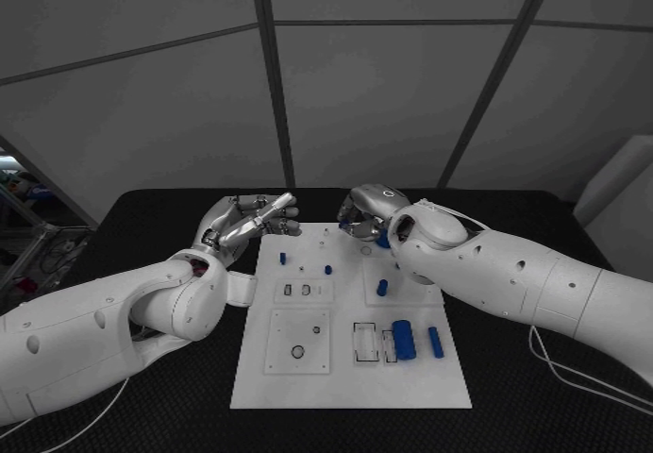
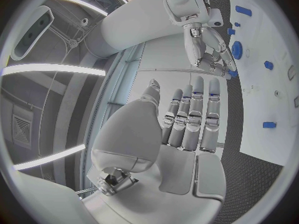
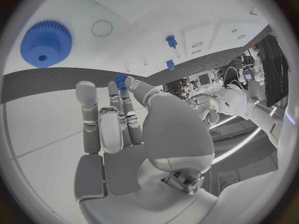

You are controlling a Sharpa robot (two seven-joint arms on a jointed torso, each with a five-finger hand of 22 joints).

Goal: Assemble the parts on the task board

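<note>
The white task board [image 1: 347,377] lies in the middle of the black table. My right hand [image 1: 367,215] hovers over the board's far edge and pinches a small blue part [image 3: 120,79] between thumb and fingertip. A blue gear [image 3: 45,42] sits on the board to the right of those fingers, and it also shows as the gear [image 2: 236,50] beside the right hand [image 2: 209,47]. My left hand [image 1: 252,219] is raised off the board's far left corner with its fingers [image 2: 193,114] straight and nothing in them.
On the board lie a thick blue cylinder [image 1: 403,340], a thinner blue rod [image 1: 436,342], a short blue piece [image 1: 382,287] and a small blue peg [image 1: 283,257]. Recessed slots and holes [image 1: 298,351] mark the board's near left. Black table [image 1: 163,406] surrounds it.
</note>
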